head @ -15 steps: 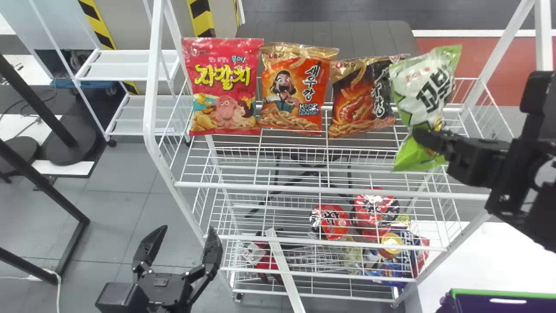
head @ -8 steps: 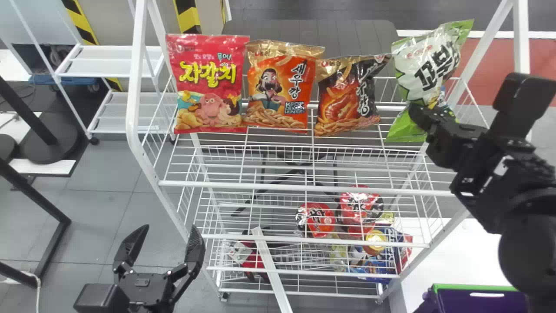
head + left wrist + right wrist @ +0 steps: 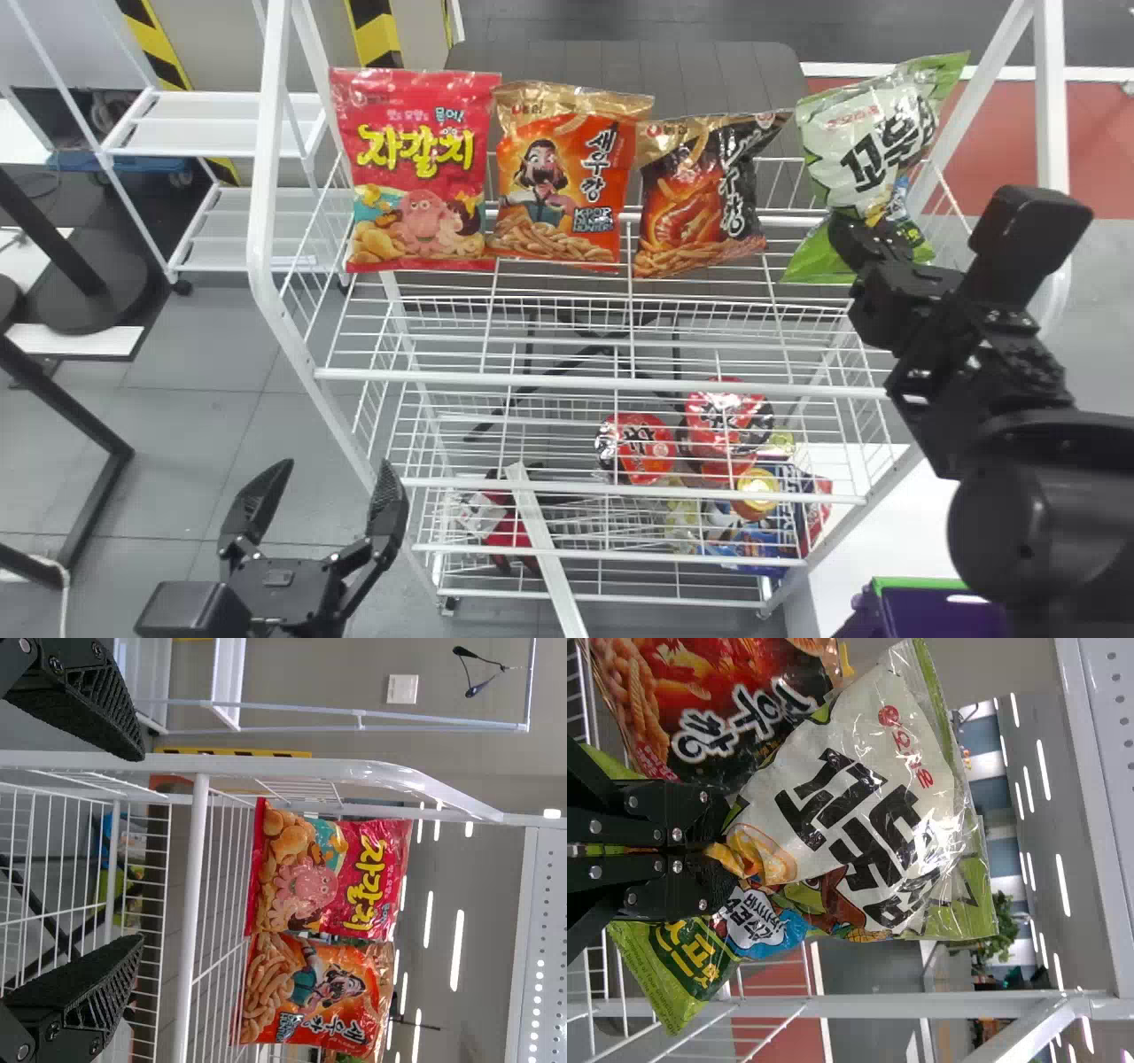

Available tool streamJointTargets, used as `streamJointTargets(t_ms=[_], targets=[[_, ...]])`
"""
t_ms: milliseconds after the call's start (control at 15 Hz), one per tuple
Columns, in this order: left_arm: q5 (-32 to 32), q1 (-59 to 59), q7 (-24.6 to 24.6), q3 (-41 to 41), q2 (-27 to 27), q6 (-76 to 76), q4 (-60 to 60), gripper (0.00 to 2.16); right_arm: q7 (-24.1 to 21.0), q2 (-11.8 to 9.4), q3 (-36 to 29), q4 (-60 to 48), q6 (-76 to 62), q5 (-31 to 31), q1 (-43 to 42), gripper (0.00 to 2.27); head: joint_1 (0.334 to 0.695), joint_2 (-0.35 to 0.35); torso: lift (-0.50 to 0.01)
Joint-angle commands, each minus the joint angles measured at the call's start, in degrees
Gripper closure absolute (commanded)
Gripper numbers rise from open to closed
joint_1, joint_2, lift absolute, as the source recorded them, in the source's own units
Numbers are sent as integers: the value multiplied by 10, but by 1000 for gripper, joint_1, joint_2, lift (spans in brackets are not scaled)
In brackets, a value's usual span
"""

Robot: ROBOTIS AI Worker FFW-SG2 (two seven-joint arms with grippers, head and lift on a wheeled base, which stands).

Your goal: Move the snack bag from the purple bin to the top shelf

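The right gripper (image 3: pixel 846 244) has its fingers clenched on the lower part of the green-and-white snack bag (image 3: pixel 864 146), most of it rising above them (a green end pokes out below). The dark orange packet (image 3: pixel 700 195) is just left of those fingers, the purple bin (image 3: pixel 943 611) well below. The left gripper's (image 3: pixel 332 470) fingers are spread, beyond them a red packet (image 3: pixel 416 173).

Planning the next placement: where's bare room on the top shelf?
Bare wire between the front rail and the red bag, orange bag and dark bag. Slim gap low between dark bag and green-white bag, likely too tight for a hand. Crowded: that bag row, and the right end around the right tool.
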Motion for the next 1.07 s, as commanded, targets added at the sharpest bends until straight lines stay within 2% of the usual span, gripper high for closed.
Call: streamJointTargets(t_ms=[0,467,1000], targets=[[0,0,0,-1,0,0,0,83,-18,1,9,35,-48,13,-13,2263,695,-3,0],[0,0,0,-1,1,0,0,83,-47,1,35,118,-94,11,-41,2263,695,-9,0],[0,0,0,-1,6,-5,3,83,-81,1,37,198,-187,4,-62,2263,695,-6,0]])
